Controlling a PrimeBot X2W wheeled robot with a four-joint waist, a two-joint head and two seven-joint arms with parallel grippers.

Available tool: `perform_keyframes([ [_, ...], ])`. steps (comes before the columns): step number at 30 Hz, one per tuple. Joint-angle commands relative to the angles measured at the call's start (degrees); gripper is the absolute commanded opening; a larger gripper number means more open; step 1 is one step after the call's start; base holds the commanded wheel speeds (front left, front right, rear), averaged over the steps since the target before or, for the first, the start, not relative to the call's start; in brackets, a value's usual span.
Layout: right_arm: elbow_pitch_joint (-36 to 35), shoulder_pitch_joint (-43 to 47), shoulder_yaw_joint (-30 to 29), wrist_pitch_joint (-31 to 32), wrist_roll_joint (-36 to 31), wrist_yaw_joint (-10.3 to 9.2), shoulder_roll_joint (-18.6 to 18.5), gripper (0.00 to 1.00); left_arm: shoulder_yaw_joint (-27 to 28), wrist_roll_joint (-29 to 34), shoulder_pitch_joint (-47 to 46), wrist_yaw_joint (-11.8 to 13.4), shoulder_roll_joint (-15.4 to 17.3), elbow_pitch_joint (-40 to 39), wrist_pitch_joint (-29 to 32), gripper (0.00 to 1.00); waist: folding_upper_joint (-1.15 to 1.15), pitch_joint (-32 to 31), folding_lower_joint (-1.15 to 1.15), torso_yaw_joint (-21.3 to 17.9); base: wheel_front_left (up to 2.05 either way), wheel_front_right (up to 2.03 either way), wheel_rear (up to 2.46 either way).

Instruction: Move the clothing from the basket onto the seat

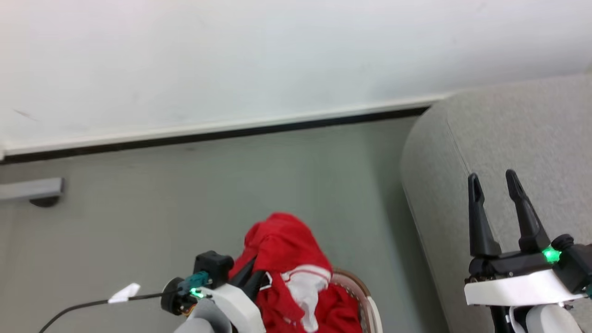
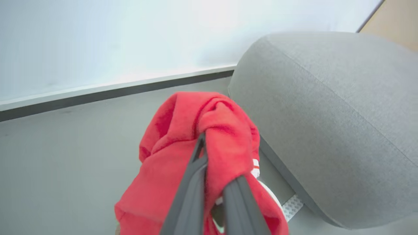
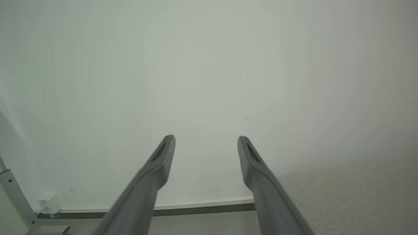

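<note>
A bunch of bright red clothing [image 1: 282, 249] is lifted above the basket [image 1: 363, 296], whose tan rim peeks out at the bottom of the head view. My left gripper [image 1: 254, 273] is shut on that red clothing [image 2: 209, 130]; fabric drapes over both fingers [image 2: 196, 173]. A garment with white bands [image 1: 303, 286] hangs below it. The light grey seat [image 1: 508, 152] rises at the right, its rounded corner [image 2: 326, 114] just beside the lifted bundle. My right gripper [image 1: 497, 185] stands open over the seat, with nothing between its fingers [image 3: 163, 156].
Grey floor [image 1: 185, 194] stretches to a white wall with a dark baseboard [image 1: 231, 132]. A grey bracket [image 1: 32, 189] juts in at far left, and a black cable with a white tag [image 1: 122, 292] lies near my left wrist. A small white box [image 3: 49, 204] sits by the baseboard.
</note>
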Motion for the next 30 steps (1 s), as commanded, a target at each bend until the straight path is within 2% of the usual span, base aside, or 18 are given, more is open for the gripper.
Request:
perform_keyframes([
  [1,0.51,1.31,-0.07,-0.08,0.67,-0.12,-0.15,1.00,1.23,-1.70,1.85,-0.03,0.42,-2.84,-0.03,0.00,0.00,-2.89,0.01,2.11,0.00,0.00,0.00],
  [7,1.32,2.84,0.83,-0.08,1.40,-0.12,-0.13,1.00,3.61,-3.25,2.97,0.64,1.39,-12.69,0.44,0.00,0.00,-5.91,0.01,3.43,0.00,0.00,0.00],
  [19,2.15,4.44,4.80,-0.09,3.18,-0.12,-0.13,1.00,7.39,-8.60,0.08,3.31,2.53,-31.28,8.33,0.00,0.00,-9.37,0.01,4.17,0.00,0.00,0.00],
  [30,1.75,4.10,7.62,-0.08,2.14,-0.12,-0.14,1.00,8.81,-9.79,-1.32,4.69,3.98,-35.65,11.17,0.00,0.00,-9.21,0.01,3.97,0.00,0.00,0.00],
])
